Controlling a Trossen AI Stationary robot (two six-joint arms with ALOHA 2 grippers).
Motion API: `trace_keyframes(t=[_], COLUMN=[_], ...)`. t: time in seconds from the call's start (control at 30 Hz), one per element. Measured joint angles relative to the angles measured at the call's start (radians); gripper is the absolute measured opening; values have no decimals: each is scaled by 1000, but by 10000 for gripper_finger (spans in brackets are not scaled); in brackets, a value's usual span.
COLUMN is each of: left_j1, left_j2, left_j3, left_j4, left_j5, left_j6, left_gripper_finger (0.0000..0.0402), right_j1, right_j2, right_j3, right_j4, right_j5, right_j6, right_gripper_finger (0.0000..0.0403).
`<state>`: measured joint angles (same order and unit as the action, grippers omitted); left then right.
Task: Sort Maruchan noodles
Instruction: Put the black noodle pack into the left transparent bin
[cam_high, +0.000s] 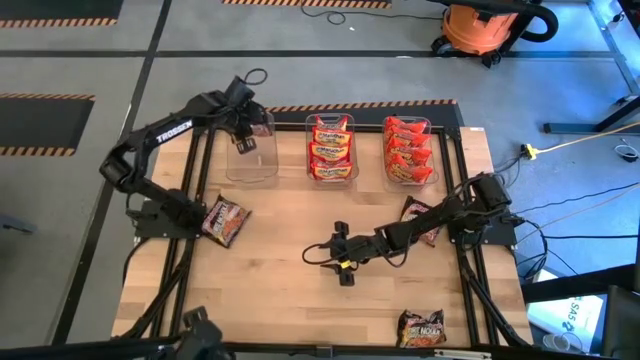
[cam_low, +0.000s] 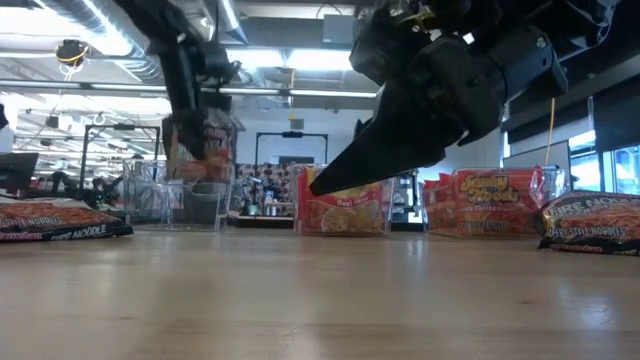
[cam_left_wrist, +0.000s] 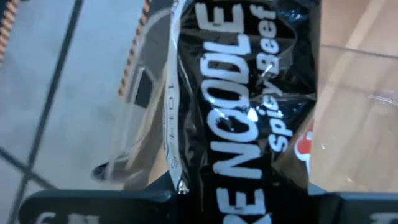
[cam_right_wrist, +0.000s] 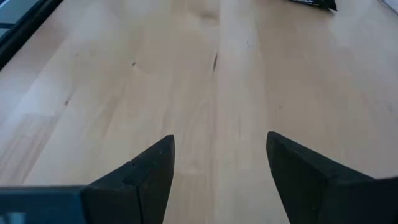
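Note:
My left gripper (cam_high: 244, 128) is at the table's far left, over the empty clear bin (cam_high: 251, 160), shut on a black Spicy Beef noodle packet (cam_left_wrist: 249, 106). The low view shows that packet (cam_low: 197, 150) hanging at the bin's top. The middle bin (cam_high: 332, 150) holds orange-yellow packets and the right bin (cam_high: 408, 150) holds red ones. Three dark packets lie flat on the table: one at the left (cam_high: 222, 221), one partly under the right arm (cam_high: 420, 214), one at the near edge (cam_high: 422, 328). My right gripper (cam_right_wrist: 217, 162) is open, low over bare wood at mid-table. My left gripper pinches the black packet between its two fingers (cam_left_wrist: 112, 208), at one end of the packet (cam_left_wrist: 245, 190). It comes from above, pointing down. The packet hangs below the fingers, lifted clear of the table, over the left bin's opening.
The three bins stand in a row along the table's far edge. Black frame rails run down both sides of the table (cam_high: 300, 300). An orange shop vacuum (cam_high: 490, 25) and cables sit on the floor beyond the far edge. Bare wood lies around the right gripper.

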<state>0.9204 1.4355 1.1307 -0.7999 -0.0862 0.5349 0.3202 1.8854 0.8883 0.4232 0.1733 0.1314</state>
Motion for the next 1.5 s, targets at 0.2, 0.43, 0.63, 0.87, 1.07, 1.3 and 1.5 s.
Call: trace_keyframes(t=[0.2,0.43,0.63,0.87,1.07,1.3,1.5], left_j1=[54,55,47,48,47,18,-56], left_j2=[147,297,294,237,192,44,-143], left_j3=[-33,-31,-33,-33,-33,-34,-34], left_j4=[73,110,147,168,167,168,94], left_j5=[60,37,-4,-57,-75,-186,-129], left_j6=[17,21,27,46,56,17,-148], left_gripper_finger=[77,78,103,124,125,125,125], right_j1=[-2,-2,-2,-2,-2,-2,-2], right_j2=[0,0,0,0,0,0,0], right_j3=[0,0,0,0,0,0,0], right_j4=[9,21,21,24,30,33,48], right_j5=[46,46,46,45,45,44,44], right_j6=[-5,8,23,30,33,32,27], right_gripper_finger=[232,232,232,232,232,232,232])
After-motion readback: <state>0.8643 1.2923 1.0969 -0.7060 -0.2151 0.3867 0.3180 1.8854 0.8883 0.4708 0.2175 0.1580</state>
